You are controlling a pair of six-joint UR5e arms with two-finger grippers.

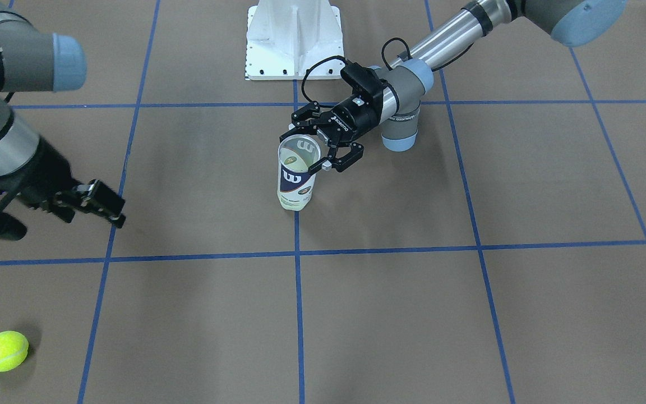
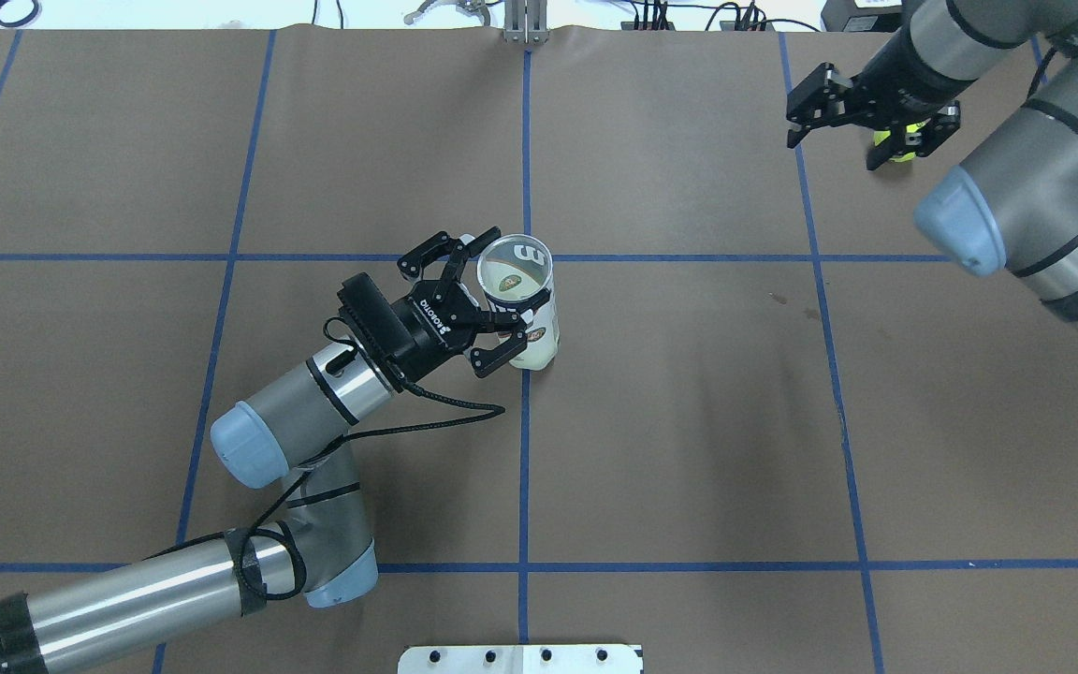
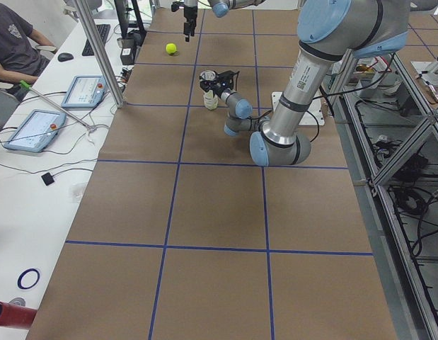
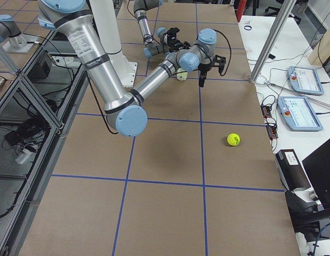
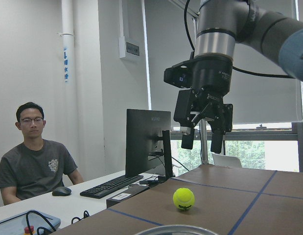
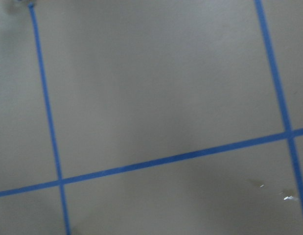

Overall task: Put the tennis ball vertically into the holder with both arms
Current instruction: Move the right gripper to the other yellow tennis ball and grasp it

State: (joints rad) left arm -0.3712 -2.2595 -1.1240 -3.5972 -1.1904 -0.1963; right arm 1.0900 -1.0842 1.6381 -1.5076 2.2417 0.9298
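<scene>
left hand (image 2: 481,314) spread astride upright holder (image 2: 520,304) | right hand (image 2: 862,126) apart, above ball (image 1: 4,350)

- The left gripper (image 1: 323,150) has its fingers (image 1: 345,160) spread around the upright holder (image 1: 297,174).
- The right gripper (image 1: 101,205) hangs well apart.
- A tennis ball (image 1: 4,350) lies on the worktop (image 1: 469,314).

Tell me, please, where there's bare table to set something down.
The grid squares nearest the robot's base are bare. It is crowded mid-table, where the left end effector brackets the holder, and at the far right corner around the right end effector and tennis ball.
</scene>
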